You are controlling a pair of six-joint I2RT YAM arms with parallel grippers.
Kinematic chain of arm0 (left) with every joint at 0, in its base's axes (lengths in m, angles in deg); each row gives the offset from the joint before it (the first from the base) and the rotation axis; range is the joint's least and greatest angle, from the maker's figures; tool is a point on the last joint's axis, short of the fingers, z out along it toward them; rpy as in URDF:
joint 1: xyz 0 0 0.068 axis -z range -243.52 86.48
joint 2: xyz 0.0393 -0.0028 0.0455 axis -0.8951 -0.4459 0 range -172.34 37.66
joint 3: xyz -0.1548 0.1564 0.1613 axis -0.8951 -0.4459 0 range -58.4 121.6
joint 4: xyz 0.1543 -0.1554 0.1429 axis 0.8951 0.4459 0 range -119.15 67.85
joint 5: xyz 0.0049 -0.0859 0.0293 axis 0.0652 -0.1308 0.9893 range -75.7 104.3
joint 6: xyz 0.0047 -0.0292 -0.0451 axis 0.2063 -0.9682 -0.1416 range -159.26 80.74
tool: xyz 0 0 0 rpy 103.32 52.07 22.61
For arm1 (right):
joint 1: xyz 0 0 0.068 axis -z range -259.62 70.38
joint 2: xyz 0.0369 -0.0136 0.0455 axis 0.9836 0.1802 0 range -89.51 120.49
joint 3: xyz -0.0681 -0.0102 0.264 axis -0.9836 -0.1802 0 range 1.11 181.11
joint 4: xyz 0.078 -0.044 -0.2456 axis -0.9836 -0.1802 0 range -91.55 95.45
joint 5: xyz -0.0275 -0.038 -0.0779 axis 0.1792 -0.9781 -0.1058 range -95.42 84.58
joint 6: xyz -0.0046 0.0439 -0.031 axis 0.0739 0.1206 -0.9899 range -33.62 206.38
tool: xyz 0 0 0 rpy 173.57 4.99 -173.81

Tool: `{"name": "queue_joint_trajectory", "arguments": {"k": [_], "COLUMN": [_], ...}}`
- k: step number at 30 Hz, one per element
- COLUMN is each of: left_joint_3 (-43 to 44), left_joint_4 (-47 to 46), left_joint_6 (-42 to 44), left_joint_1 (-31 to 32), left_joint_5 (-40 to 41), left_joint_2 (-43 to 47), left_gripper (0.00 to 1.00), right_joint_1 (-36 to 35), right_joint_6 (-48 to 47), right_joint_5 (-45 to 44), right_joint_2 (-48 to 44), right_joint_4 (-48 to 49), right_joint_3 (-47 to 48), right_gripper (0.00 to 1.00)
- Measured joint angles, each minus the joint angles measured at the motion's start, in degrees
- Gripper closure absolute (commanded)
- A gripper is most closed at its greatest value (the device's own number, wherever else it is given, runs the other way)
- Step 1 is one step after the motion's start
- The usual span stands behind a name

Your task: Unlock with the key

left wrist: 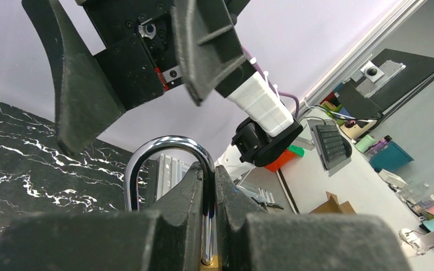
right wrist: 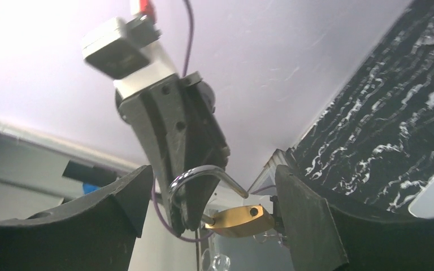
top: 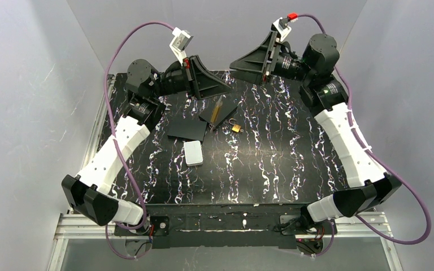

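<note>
Marbled tabletop [top: 271,169], left claw [left wrist: 208,176] gripping padlock [right wrist: 237,220]

Padlock body [left wrist: 208,263] cut off at bottom edge, shackle [left wrist: 166,141] leg hidden — pinched inside left tool [left wrist: 207,172]

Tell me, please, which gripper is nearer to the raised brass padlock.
Left. The left gripper has its fingers shut on the padlock shackle; the right gripper is open, with the brass body close beside one finger.
</note>
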Motion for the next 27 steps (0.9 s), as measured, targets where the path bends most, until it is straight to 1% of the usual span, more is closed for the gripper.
{"name": "queue_joint_trajectory", "arguments": {"k": [1,5,8,10,13,16,22,24,27], "left_joint_3": [-0.02,-1.01,-2.16,-2.80,-3.28,-4.07,-5.22,-5.38,-6.14], "left_joint_4": [-0.07,-0.13,-0.07,-0.02,0.42,0.74,3.26,4.07,4.76], "left_joint_6": [0.37,2.38,3.82,4.76,6.32,8.09,11.54,12.26,13.07], "left_joint_1": [0.00,0.00,0.00,0.00,0.00,0.00,0.00,0.00,0.02], "left_joint_5": [-0.13,-0.31,-0.31,-0.31,-0.26,0.39,1.18,1.60,2.05], "left_joint_2": [-0.04,-0.13,-0.37,-0.90,-2.08,-2.91,-3.15,-3.15,-3.17], "left_gripper": [1.00,1.00,1.00,1.00,1.00,1.00,1.00,1.00,1.00], "right_joint_1": [-0.02,-0.55,-1.84,-4.02,-7.28,-9.84,-12.55,-12.90,-13.62], "right_joint_6": [-1.90,-7.04,-9.35,-10.82,-12.28,-13.35,-13.79,-13.42,-13.07], "right_joint_5": [-1.68,-8.04,-12.52,-16.24,-20.44,-24.63,-34.62,-36.85,-39.65], "right_joint_2": [0.37,0.96,1.07,1.75,3.21,4.85,6.08,6.01,5.95], "right_joint_4": [-4.76,-18.01,-24.50,-29.29,-34.14,-39.15,-46.95,-47.93,-48.78], "right_joint_3": [1.77,6.51,8.50,10.60,13.64,16.94,19.74,19.76,19.76], "right_gripper": [0.14,0.15,0.15,0.15,0.17,0.24,0.32,0.36,0.39]}}
